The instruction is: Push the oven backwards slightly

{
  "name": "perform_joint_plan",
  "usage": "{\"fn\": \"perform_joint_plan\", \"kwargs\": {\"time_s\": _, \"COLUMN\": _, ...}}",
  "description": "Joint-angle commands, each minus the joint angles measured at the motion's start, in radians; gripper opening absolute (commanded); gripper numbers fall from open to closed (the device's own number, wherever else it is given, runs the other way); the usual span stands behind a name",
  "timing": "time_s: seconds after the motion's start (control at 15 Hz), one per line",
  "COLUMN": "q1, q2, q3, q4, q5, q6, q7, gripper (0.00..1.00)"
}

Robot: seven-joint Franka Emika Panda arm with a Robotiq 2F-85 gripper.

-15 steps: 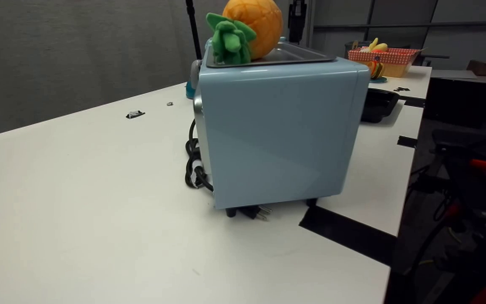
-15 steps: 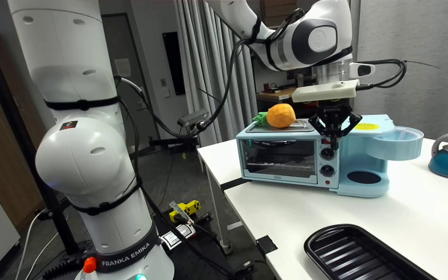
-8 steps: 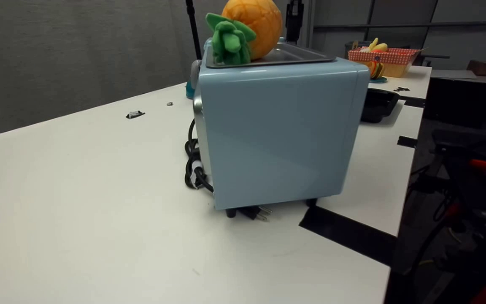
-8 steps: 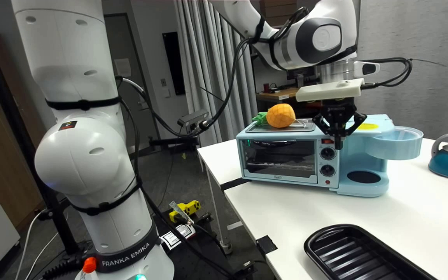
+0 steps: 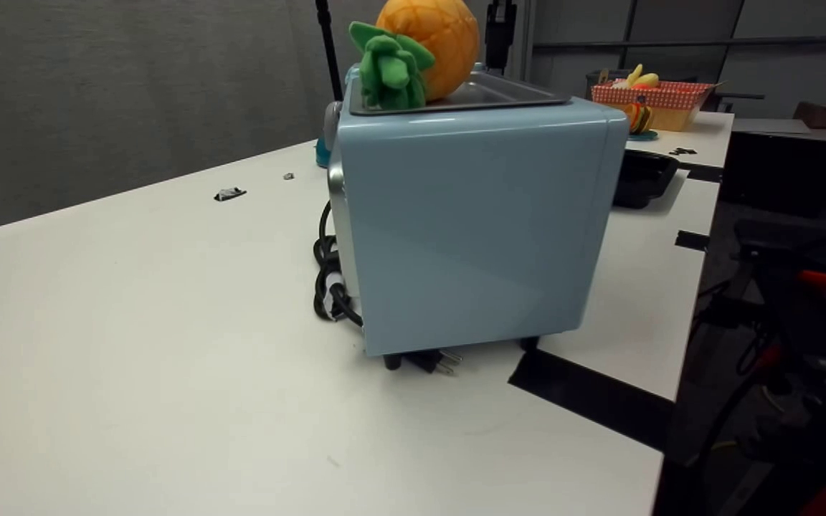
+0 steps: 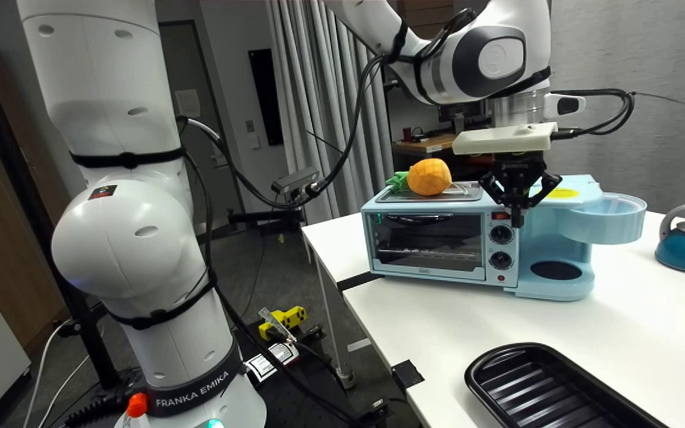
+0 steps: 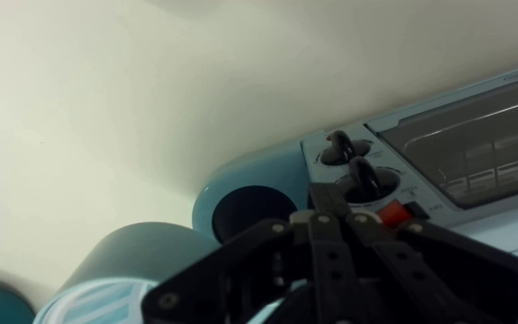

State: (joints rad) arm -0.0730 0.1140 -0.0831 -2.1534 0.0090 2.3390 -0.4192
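The oven (image 5: 481, 229) stands on the surface (image 5: 169, 344), a plush toy (image 5: 438, 46) on top. The hand (image 6: 517, 220) points downward near the control panel (image 6: 500, 248), jaws closed together; contact with the oven cannot be determined.

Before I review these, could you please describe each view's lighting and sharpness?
In both exterior views, the oven looks fairly sharp; in an exterior view, the floor is dim; in the wrist view, fingers dark and slightly soft, soft shadow on the tabletop beside the oven.
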Motion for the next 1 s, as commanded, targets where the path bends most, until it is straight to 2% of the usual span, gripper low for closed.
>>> {"fn": "perform_joint_plan", "kwargs": {"time_s": 0.0, "q1": -0.013, "q2": -0.036, "q3": 0.019, "q4": -0.006, "q5": 0.049, "q6": 0.007, "q7": -0.024, "gripper": 0.0}}
{"fn": "perform_joint_plan", "kwargs": {"time_s": 0.93, "q1": 0.003, "q2": -0.255, "q3": -0.007, "q4": -0.151, "q5": 0.03, "q6": 0.013, "q7": -0.03, "gripper": 0.0}}
